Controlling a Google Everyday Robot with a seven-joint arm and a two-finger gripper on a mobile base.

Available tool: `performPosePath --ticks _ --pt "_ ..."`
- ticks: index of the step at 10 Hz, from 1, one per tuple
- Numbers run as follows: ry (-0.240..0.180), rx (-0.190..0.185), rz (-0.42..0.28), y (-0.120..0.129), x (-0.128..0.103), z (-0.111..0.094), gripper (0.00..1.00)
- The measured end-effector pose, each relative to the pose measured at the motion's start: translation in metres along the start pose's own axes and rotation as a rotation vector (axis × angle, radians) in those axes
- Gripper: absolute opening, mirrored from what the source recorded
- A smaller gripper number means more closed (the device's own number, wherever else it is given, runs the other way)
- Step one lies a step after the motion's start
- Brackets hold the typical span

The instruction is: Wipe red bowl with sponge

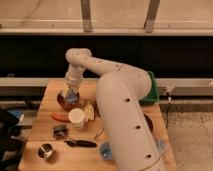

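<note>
The red bowl (65,101) sits near the back left of the wooden table (40,127). My gripper (70,93) reaches down at a slant from the white arm (120,100) into the bowl. It is shut on the sponge (72,95), a small light-blue block pressed against the bowl's inside. The fingers and the sponge hide most of the bowl's middle.
In front of the bowl are a white cup (76,118), a red-orange piece (59,116), a yellow item (90,111), two metal cups (60,131) (46,151), a black utensil (80,143) and a blue cup (105,150). A green bin (154,87) stands at the right.
</note>
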Motion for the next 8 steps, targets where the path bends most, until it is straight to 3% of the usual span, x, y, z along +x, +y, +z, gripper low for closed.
performPosePath --ticks 3,6,8 --pt "-0.021 0.001 0.009 -0.01 -0.019 0.0 0.0" --pt "-0.019 -0.014 -0.058 0.006 -0.046 0.011 0.0" --pt "-0.011 -0.039 -0.096 0.022 -0.048 0.022 0.0"
